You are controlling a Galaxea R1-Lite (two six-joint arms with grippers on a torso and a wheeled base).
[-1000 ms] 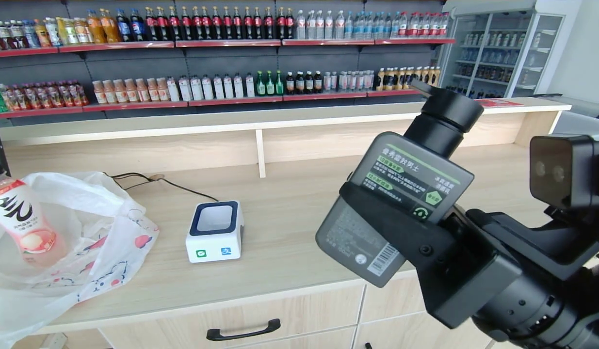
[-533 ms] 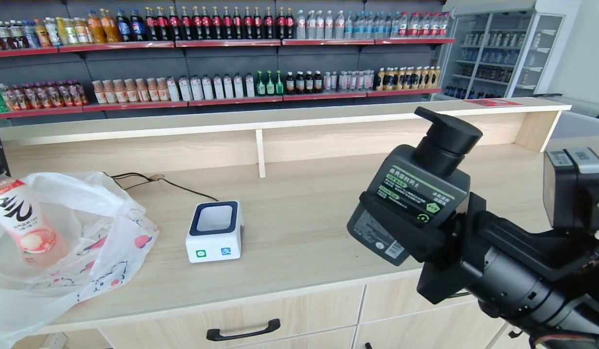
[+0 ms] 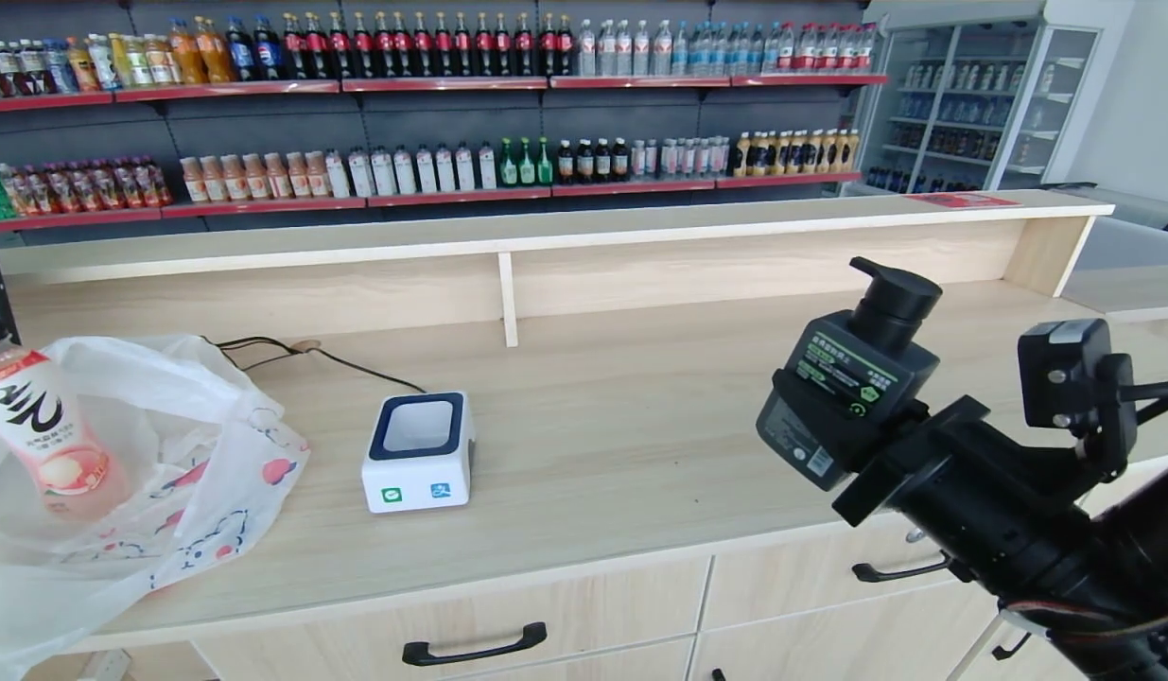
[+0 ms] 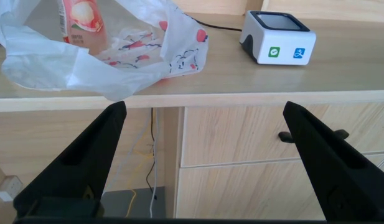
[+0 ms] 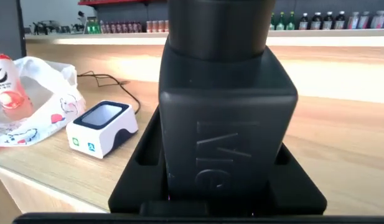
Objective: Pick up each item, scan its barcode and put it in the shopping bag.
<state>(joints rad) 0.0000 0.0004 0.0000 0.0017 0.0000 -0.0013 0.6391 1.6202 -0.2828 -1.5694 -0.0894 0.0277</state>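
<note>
My right gripper (image 3: 853, 416) is shut on a dark grey pump bottle (image 3: 848, 378) with a black pump head, held above the counter's front right edge; its barcode faces my head camera. The same pump bottle (image 5: 226, 124) sits squarely between the jaws in the right wrist view. A white and blue barcode scanner (image 3: 420, 451) stands mid-counter, well left of the bottle. The white shopping bag (image 3: 158, 454) lies at the far left with a pink drink bottle (image 3: 40, 426) upright in it. My left gripper (image 4: 204, 162) is open, higher than the counter's front edge, in front of the drawers.
The wooden counter (image 3: 593, 416) has a raised back ledge (image 3: 546, 236). A black cable (image 3: 300, 355) runs from the scanner to the back. Drawers with black handles (image 3: 475, 648) lie below the edge. Shelves of bottles (image 3: 432, 104) line the far wall.
My right arm has carried the pump bottle away from the camera, down and to the right, toward the counter's right side. The bag and scanner have not moved.
</note>
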